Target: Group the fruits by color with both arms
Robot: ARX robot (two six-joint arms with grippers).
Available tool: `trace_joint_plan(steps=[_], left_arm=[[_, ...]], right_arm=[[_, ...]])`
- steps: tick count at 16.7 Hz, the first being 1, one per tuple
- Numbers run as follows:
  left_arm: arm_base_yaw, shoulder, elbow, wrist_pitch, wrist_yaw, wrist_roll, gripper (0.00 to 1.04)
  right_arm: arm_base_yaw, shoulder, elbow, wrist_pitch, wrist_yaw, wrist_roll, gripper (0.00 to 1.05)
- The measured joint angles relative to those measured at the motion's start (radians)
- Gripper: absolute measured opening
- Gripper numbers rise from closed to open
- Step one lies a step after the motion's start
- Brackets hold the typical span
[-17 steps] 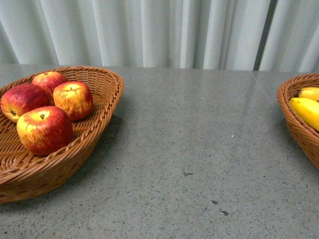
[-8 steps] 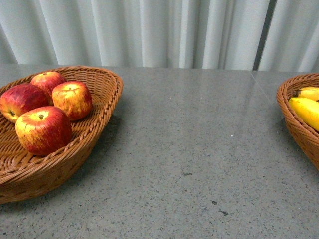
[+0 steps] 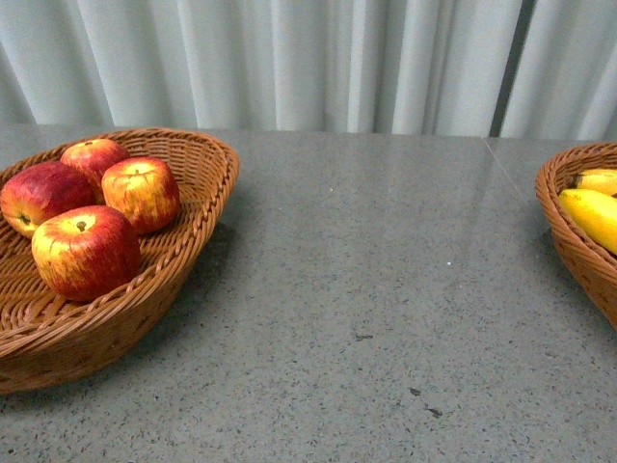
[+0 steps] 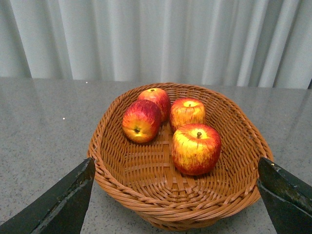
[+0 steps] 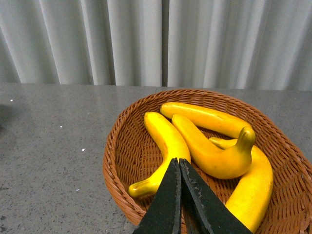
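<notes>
Four red apples [image 4: 196,148] basketed; four yellow bananas [image 5: 204,146] basketed apart.

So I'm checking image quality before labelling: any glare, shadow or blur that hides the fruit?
Front view: soft sheen on the grey speckled tabletop, a faint shadow beside the woven wicker basket of red apples, fruit sharp. Left wrist view: the red-and-yellow apples are crisp, dark claw tips blurred at the corners. Right wrist view: the shut right claw covers part of the yellow bananas.
</notes>
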Motion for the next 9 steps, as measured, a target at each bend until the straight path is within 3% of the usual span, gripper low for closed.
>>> trace_joint_plan(steps=[2, 3, 6, 8, 9], left_arm=[[0.000, 0.000, 0.000, 0.000, 0.000, 0.000, 0.98], [0.000, 0.000, 0.000, 0.000, 0.000, 0.000, 0.98], [0.000, 0.000, 0.000, 0.000, 0.000, 0.000, 0.98], [0.000, 0.000, 0.000, 0.000, 0.000, 0.000, 0.98], [0.000, 0.000, 0.000, 0.000, 0.000, 0.000, 0.98]], right_arm=[[0.000, 0.000, 0.000, 0.000, 0.000, 0.000, 0.02], [0.000, 0.000, 0.000, 0.000, 0.000, 0.000, 0.12], [0.000, 0.000, 0.000, 0.000, 0.000, 0.000, 0.49], [0.000, 0.000, 0.000, 0.000, 0.000, 0.001, 1.00], [0.000, 0.000, 0.000, 0.000, 0.000, 0.002, 0.98]])
